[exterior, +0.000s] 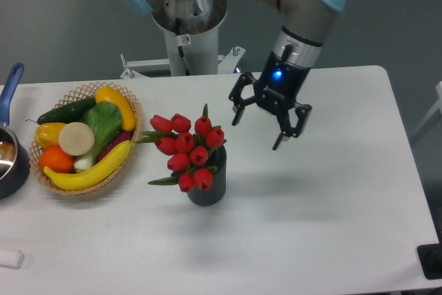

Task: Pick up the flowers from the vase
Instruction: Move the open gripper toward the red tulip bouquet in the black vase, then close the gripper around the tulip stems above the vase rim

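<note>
Flowers (pixel 185 150) in vase (pixel 209 186), gripper (pixel 257 128) spread

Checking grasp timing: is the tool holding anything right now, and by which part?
Nothing is held. The tool is open and empty in the air, right of the flowers, which sit in the vase.

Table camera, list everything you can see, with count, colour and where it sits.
flowers: about ten buds, red with green leaves, standing in the vase
vase: one, dark grey-blue, ribbed, centre of the table
wicker basket: one, tan, left side, filled with colourful fruit and vegetables
saucepan: one, dark blue handle, at the left edge, partly cut off
small white object: one, near the lower-left corner
table: one, white
arm: one, grey with light blue joints
hand: one, black, open, empty, in the air to the right of the flowers
</note>
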You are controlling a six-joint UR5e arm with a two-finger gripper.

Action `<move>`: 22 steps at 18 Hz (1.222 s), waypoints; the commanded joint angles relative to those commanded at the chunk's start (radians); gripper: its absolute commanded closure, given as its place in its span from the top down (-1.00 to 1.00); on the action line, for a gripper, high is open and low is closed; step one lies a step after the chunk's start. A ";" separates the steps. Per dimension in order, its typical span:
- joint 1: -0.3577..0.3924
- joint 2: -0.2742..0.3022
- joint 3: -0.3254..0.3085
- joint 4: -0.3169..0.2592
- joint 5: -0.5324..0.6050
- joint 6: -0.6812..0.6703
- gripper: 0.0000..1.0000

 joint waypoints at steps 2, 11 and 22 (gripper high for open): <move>-0.002 0.008 -0.014 0.000 -0.009 0.011 1.00; -0.057 -0.005 -0.025 0.003 -0.058 0.037 1.00; -0.112 -0.076 -0.026 0.135 -0.107 0.037 1.00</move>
